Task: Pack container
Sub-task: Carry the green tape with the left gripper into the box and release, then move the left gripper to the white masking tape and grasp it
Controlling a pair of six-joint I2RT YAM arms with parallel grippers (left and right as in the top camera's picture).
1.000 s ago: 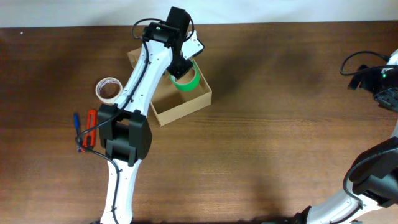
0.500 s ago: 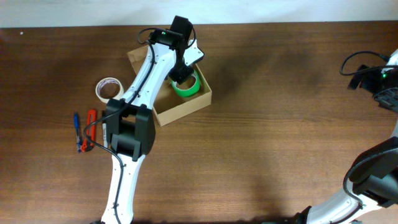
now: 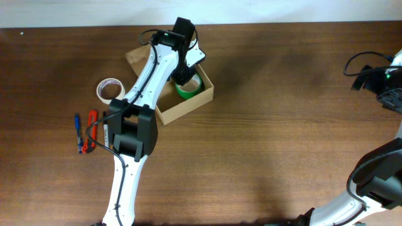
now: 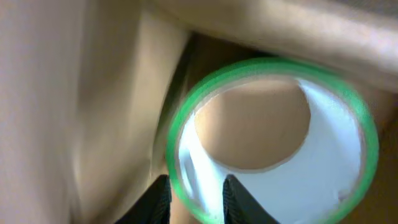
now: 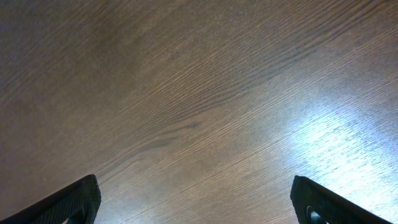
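Note:
The tan cardboard container [image 3: 183, 108] stands open at the table's upper left. My left gripper [image 3: 184, 76] reaches down into it and is part open around the wall of a green tape roll [image 3: 190, 88], one finger inside the ring and one outside. In the left wrist view the green tape roll [image 4: 186, 149] fills the frame between the fingertips [image 4: 194, 199], with the container's inner walls [image 4: 112, 106] around it. My right gripper [image 5: 198, 202] is open and empty above bare wood; in the overhead view it sits at the far right edge [image 3: 391, 81].
A tan tape roll [image 3: 109, 88] lies on the table left of the container. A blue pen [image 3: 78, 129] and a red-handled tool [image 3: 92, 125] lie further left.
My left gripper has lowered the green tape roll deeper into the container. The right arm has not moved.

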